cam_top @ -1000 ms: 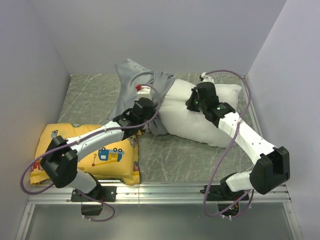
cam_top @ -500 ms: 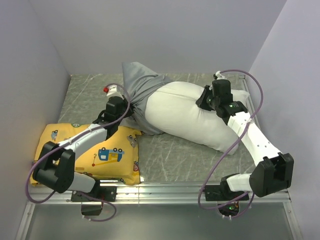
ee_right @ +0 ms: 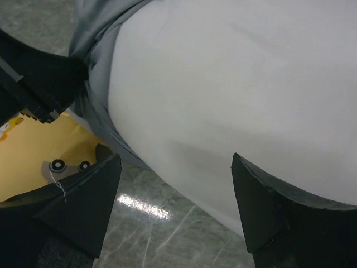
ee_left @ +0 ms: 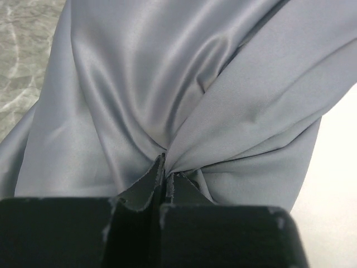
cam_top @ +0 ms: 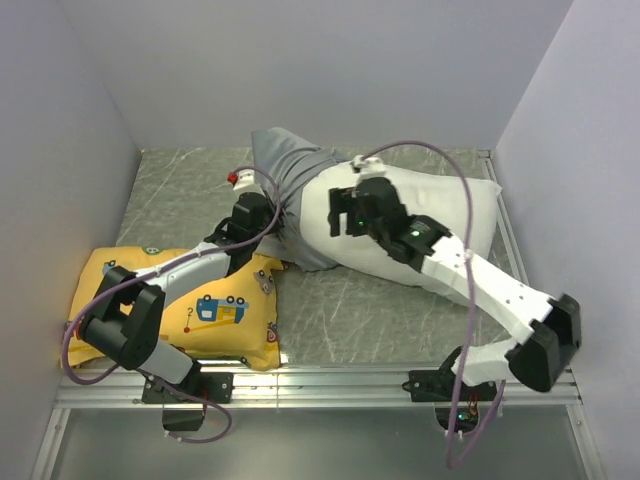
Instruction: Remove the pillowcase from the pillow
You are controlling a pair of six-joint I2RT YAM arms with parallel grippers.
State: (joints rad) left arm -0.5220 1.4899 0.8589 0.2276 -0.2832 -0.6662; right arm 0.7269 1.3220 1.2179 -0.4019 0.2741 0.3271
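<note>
Grey stone-look table [cam_top: 330,310] sits between pale walls. At the back of it lies the white pillow [cam_top: 485,205], and most of it is bare. The grey pillowcase [cam_top: 290,165] covers only its left end. The left gripper [ee_left: 165,178] is squeezed tight on a bunch of the pillowcase. The right gripper [ee_right: 175,162] is wide open just above the pillow, holding nothing. I think the right one should hold the pillow down firmly, so the left can pull the cloth straight off, clear of the yellow cushion [cam_top: 210,305].
</note>
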